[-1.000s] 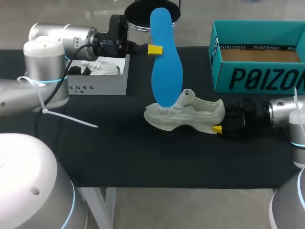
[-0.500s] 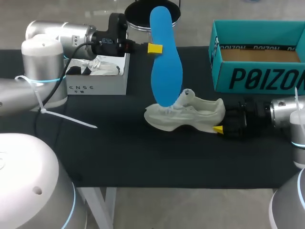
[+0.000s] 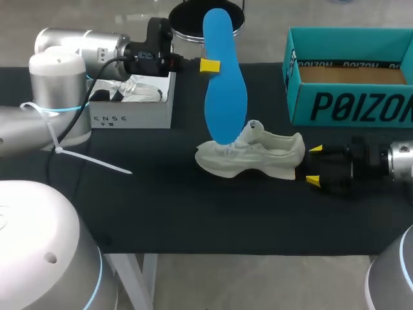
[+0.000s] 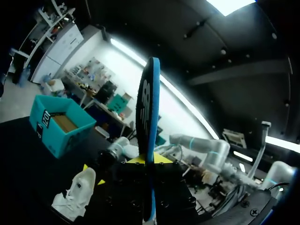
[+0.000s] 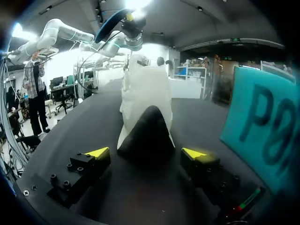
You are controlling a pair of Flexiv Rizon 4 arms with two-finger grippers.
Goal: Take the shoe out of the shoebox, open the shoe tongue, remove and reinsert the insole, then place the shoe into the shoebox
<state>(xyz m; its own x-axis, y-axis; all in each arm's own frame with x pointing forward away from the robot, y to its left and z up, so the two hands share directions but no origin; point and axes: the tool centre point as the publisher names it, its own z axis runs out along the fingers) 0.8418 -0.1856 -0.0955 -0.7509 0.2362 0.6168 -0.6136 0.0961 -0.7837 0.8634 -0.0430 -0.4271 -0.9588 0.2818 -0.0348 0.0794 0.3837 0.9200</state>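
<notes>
A robotics lab: two robot arms (image 3: pixel 77 48) flank a black table (image 3: pixel 161 213).

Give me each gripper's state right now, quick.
Left gripper: shut on the blue insole, which stands upright.
Right gripper: open, holding nothing, just behind the heel of the shoe.

One pale shoe (image 3: pixel 251 155), just ahead of the right jaws. One blue insole (image 3: pixel 224 84), pinched in the left jaws. Two boxes on the counter (image 3: pixel 161 206): one teal shoebox (image 3: pixel 348 106) near the right jaws, one white box (image 3: pixel 132 119) near the left jaws. Two arms, one set of jaws each. Two yellow tips (image 3: pixel 315 149) per set, four in all.
</notes>
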